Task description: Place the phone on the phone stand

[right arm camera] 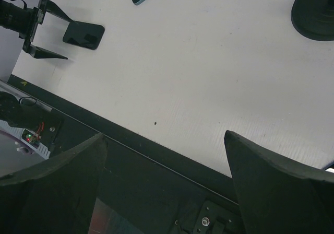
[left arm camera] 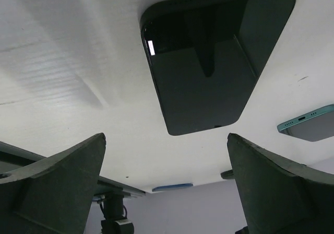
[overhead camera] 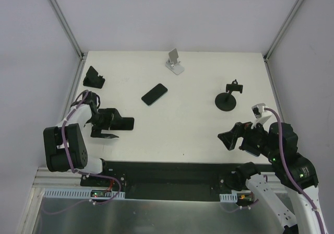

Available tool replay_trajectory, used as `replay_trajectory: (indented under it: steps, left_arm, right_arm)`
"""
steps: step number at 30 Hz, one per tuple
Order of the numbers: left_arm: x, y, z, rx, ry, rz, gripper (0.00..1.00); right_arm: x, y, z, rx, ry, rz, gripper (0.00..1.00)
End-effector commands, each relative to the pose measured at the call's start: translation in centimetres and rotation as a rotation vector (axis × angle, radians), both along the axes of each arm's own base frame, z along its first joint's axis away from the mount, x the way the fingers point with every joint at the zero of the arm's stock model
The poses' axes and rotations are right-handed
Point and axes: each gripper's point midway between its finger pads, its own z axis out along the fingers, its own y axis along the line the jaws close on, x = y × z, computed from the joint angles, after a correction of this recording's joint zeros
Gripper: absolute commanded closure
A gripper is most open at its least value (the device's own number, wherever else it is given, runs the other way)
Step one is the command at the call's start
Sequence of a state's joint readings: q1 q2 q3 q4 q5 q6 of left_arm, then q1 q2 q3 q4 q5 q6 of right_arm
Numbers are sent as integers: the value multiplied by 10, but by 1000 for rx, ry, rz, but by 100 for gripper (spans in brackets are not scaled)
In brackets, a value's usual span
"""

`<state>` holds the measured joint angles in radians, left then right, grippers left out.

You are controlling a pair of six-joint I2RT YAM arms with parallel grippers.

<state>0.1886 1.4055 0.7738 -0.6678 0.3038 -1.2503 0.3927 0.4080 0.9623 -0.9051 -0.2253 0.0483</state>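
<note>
Left end effector (overhead camera: pixel 118 124), spread wide; glossy black rectangular phone (overhead camera: pixel 127 123) lies flat on the white table (overhead camera: pixel 198 124) just ahead of its fingertips. Right end effector (right arm camera: pixel 164 136) spread, empty.

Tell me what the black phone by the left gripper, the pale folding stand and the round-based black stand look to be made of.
Black phone: glossy glass face, since it shows sharp reflections and a bright glint.
Pale folding stand: smooth and silvery-white, metal or plastic; it is too small to tell which.
Round-based black stand: dull matte black with no glare, probably plastic or coated metal.
</note>
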Motion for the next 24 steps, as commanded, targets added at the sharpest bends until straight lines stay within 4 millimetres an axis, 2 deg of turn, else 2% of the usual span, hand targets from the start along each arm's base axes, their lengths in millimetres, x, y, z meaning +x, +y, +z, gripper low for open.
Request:
replay_trajectory:
  steps: [1, 9, 18, 24]
  left_arm:
    - [14, -17, 11, -83, 16, 70, 1]
    - [20, -26, 2, -91, 71, 146, 1]
    - [35, -25, -9, -58, 115, 187, 1]
    - [35, -28, -20, -37, 152, 201, 1]
  right_arm:
    - [2, 5, 9, 34, -28, 10, 4]
    - [4, 5, 11, 26, -35, 12, 4]
    - [6, 3, 10, 16, -37, 0, 4]
    - [7, 0, 8, 2, -38, -13, 4]
